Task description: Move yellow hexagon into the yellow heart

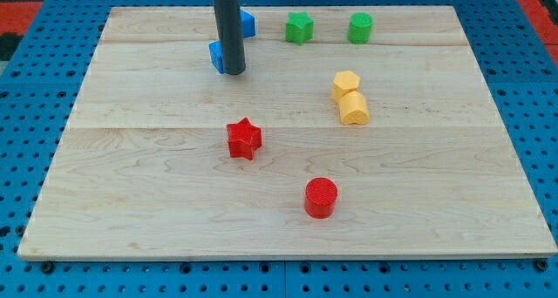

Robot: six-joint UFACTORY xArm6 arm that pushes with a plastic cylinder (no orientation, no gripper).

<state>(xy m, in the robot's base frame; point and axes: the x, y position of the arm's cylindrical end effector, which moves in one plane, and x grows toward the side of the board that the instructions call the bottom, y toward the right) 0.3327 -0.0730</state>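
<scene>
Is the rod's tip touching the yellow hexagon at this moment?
No: my tip sits beside a blue block near the view's top, well apart from the yellow hexagon.

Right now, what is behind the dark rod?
Two blue blocks sit partly hidden behind the rod: one at its lower left beside my tip, another higher at its right. Their covered parts and shapes cannot be seen.

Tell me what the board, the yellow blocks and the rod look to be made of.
Board: pale wood, likely glued planks, going by grain and lengthwise seams; smooth, low sheen.
Yellow hexagon and yellow heart, touching: probably moulded or printed plastic; uniform colour, matte.
Rod ending in my tip: dark grey, matte; metal or plastic, cannot tell.
</scene>
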